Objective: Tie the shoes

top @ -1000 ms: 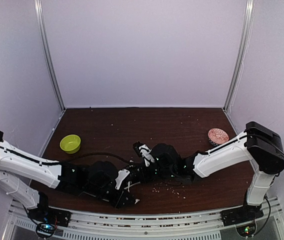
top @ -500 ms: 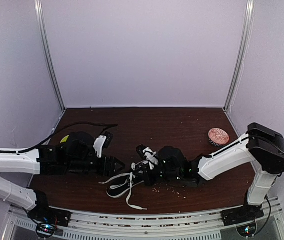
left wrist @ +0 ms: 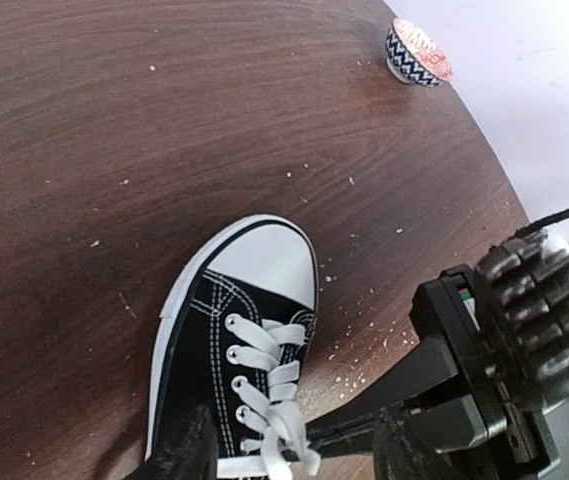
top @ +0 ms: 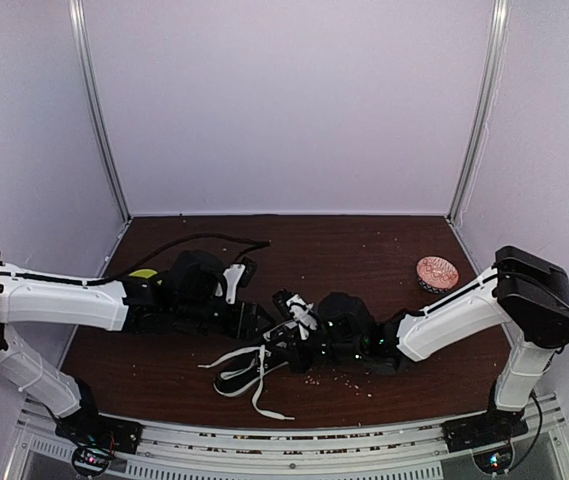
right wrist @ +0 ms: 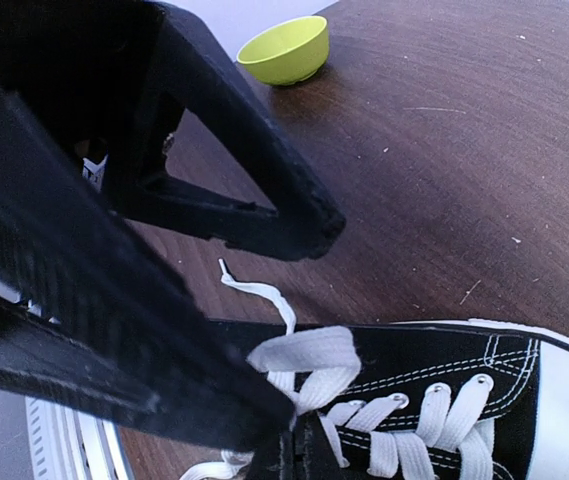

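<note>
**A:** What sits farthest left?

**B:** A green bowl (right wrist: pixel 284 50) on the brown table (left wrist: pixel 164 120), mostly hidden beneath the left arm.

**A:** And the left gripper?

**B:** The left gripper (top: pixel 256 322) hovers low over the sneaker (left wrist: pixel 204 350). Its fingers are spread, gripping nothing, 1 on each side of the laced throat. The white toe cap points away from it.

**A:** Where does the shoe lie?

**B:** On its sole, front centre of the table, between the 2 grippers. Loose lace ends trail toward the near edge.

**A:** The right gripper?

**B:** The right gripper (top: pixel 284 342) reaches in from the opposite side and is clamped on a loop of white lace (right wrist: pixel 304 360) by the top eyelets.

**A:** Farthest right?

**B:** A patterned bowl (left wrist: pixel 416 52), well apart.
</note>
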Available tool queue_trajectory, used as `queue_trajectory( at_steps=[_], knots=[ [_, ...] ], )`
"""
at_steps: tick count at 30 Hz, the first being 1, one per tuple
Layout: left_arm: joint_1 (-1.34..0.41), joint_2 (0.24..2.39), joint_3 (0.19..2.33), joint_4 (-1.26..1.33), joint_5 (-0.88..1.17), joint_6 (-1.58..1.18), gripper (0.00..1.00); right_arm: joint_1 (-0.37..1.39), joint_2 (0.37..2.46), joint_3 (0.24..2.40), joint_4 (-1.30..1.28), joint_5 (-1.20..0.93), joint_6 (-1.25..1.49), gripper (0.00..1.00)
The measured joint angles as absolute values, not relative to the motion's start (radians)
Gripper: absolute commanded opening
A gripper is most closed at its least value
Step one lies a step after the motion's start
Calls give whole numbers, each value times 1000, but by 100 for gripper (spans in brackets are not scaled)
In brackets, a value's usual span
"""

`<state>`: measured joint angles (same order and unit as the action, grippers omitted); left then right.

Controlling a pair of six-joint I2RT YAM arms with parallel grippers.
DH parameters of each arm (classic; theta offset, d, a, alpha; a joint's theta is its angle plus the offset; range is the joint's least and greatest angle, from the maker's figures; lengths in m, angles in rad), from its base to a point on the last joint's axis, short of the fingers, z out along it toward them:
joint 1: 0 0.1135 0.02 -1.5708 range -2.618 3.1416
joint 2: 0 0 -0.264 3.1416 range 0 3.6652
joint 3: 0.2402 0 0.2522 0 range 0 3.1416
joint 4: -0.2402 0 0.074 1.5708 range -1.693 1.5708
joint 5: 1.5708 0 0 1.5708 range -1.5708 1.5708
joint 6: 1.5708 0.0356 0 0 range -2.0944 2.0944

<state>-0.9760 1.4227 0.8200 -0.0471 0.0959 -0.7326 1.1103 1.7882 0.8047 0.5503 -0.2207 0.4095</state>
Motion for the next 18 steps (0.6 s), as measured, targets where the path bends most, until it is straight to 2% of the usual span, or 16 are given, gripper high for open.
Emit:
queue_trajectory(
  at_steps=[6, 8, 9, 11, 12, 15, 17, 18],
  knots=[
    [-976, 1478, 841, -47, 114, -738, 39, 1110, 1788, 805, 550, -221, 400, 0],
    [-976, 1490, 842, -48, 115, -744, 25, 1110, 1788, 805, 550, -220, 396, 0],
    [-975, 1495, 842, -50, 118, -746, 12, 1110, 1788, 805, 550, -220, 395, 0],
    [-974, 1502, 842, -51, 126, -752, 0, 1110, 1788, 805, 550, -220, 395, 3],
    [-974, 1504, 842, -52, 130, -756, 0, 1110, 1788, 805, 549, -220, 394, 10],
    [-974, 1503, 841, -49, 131, -762, 0, 1110, 1777, 805, 527, -215, 396, 43],
    [-973, 1502, 838, -47, 128, -765, 0, 1116, 1757, 804, 496, -200, 407, 57],
    [-971, 1501, 836, -47, 127, -766, 0, 1123, 1737, 802, 477, -187, 414, 59]
  ],
)
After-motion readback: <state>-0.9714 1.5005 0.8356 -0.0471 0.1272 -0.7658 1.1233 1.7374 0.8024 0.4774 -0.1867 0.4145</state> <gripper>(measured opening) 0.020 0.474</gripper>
